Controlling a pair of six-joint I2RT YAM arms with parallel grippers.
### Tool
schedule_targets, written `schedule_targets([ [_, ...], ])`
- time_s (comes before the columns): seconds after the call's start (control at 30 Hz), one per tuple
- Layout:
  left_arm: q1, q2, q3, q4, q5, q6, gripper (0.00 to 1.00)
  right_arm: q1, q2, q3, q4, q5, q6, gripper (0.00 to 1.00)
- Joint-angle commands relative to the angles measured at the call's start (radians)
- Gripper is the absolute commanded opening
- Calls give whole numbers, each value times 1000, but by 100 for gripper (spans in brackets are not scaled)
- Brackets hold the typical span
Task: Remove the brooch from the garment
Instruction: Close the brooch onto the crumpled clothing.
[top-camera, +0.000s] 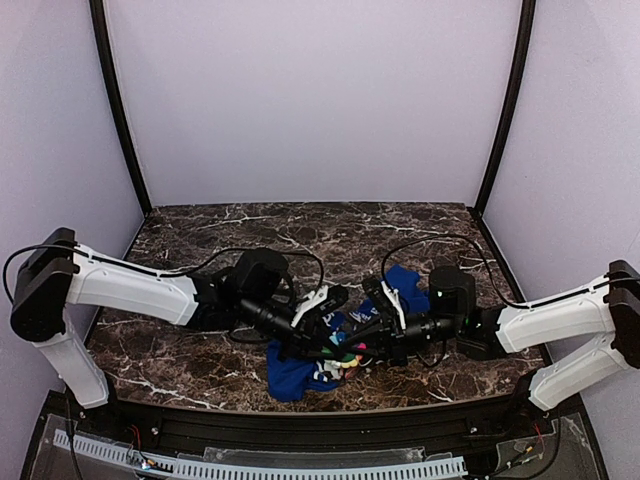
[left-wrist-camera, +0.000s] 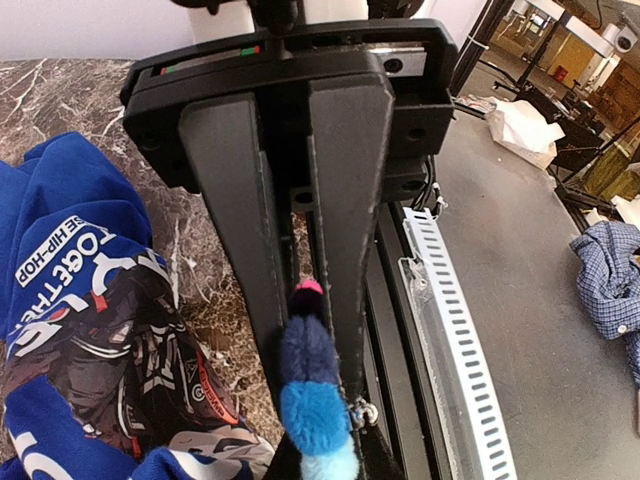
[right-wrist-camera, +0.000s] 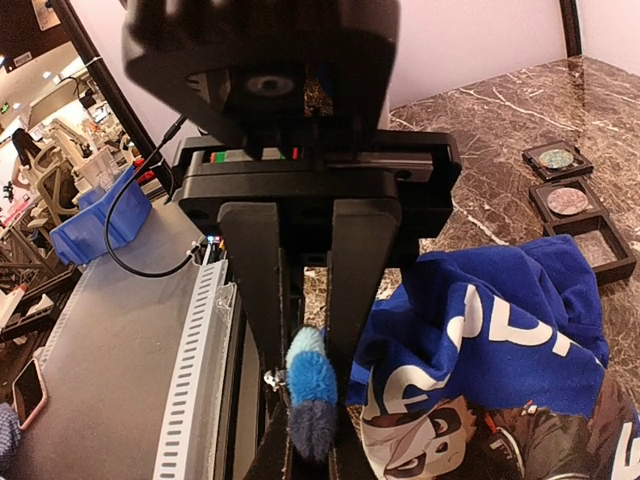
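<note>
1. The brooch (left-wrist-camera: 315, 420) is a small fuzzy piece banded in colour. In the left wrist view it has a pink tip, then navy, bright blue and pale blue.
2. In the right wrist view the bands run the other way. Pale blue lies deepest between the fingers, then bright blue, with navy at the outer end.
3. From above, the brooch shows only as flecks of green, yellow and pink, too small to give its outline.
4. It is tiny against the garment (top-camera: 292, 378), a blue top with white lettering and a dark printed graphic. The garment lies crumpled on the dark marble-patterned table (top-camera: 200, 350).
5. The brooch sits over the middle of the garment, between the two grippers, which meet there tip to tip.
6. The left gripper (left-wrist-camera: 312, 375) reaches in from the garment's left side. Its fingers (left-wrist-camera: 235, 220) are pressed together on the brooch's pink and navy end.
7. The right gripper (right-wrist-camera: 308, 440) reaches in from the garment's right side. Its fingers (right-wrist-camera: 360, 270) are pinched on the pale blue end.
8. Whether the brooch is fastened to the garment cannot be told, because the fingers hide the spot where the two would join.
9. Three small dark square trays (right-wrist-camera: 567, 200) lie in a row on the table just past the garment's edge, as seen in the right wrist view.
</note>
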Motion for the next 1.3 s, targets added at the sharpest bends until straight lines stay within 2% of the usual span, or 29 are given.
schedule_targets([
  [0.0,-39,-47,43,33,-93,50,1,-9,1,39,41,73,75,0],
  [0.1,-39,-59,41,34,-109,55,6,-14,-7,38,39,70,77,0],
  [0.27,-39,-57,60,8,-100,66,8,-21,-3,39,37,60,81,0],
  [0.47,-39,-72,59,8,-123,73,17,-30,-28,31,40,64,87,0],
  [0.63,-39,-121,6,60,-161,69,35,-34,-81,14,41,75,93,0],
  [0.77,-39,-167,-34,108,-207,70,56,-36,-122,-1,43,83,100,0],
  [0.8,-39,-173,-48,119,-213,66,65,-36,-132,-8,49,85,104,0],
  [0.87,-39,-190,-66,150,-241,68,73,-37,-153,-20,65,86,113,0],
  [0.93,-39,-202,-80,176,-275,72,76,-37,-165,-28,77,82,120,0],
  [1.07,-39,-214,-88,212,-299,75,77,-37,-168,-33,86,76,131,0],
  [1.27,-38,-206,-78,232,-315,61,58,-38,-172,-36,97,57,129,0],
])
